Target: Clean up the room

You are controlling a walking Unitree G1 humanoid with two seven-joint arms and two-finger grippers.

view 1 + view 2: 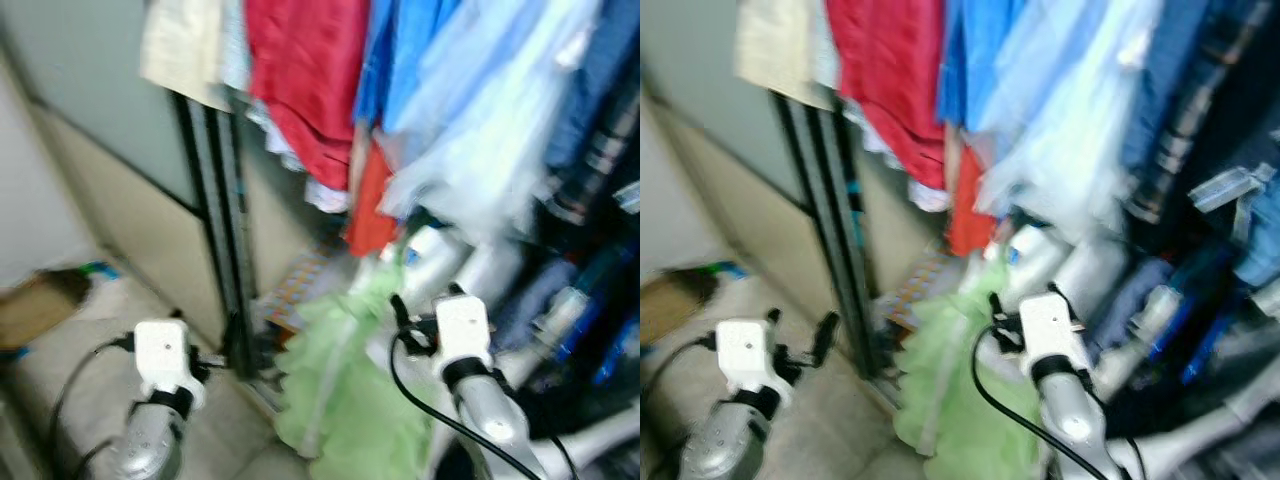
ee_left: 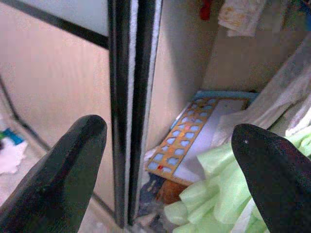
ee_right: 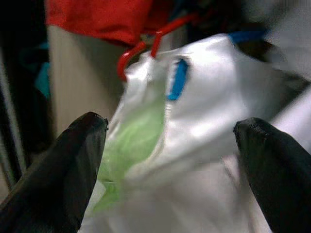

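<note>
A light green frilly garment (image 1: pixel 340 400) hangs low in an open wardrobe, between my two arms. My right gripper (image 3: pixel 170 160) is open and points at the green cloth (image 3: pixel 131 145) and a shiny white garment (image 3: pixel 209 111) on a red hanger (image 3: pixel 141 48); nothing sits between its fingers. My left gripper (image 2: pixel 170 160) is open too, facing the black wardrobe post (image 2: pixel 129 107), with the green garment (image 2: pixel 214 194) off to one side. Both head views are blurred.
Above hang a red shirt (image 1: pixel 305 80), several blue shirts (image 1: pixel 480 120) and a cream cloth (image 1: pixel 185 45). A board with coloured squares (image 2: pixel 194 136) leans on the wardrobe floor. A brown cardboard piece (image 1: pixel 40 305) lies on the floor at far left. Dark clothes crowd the right side.
</note>
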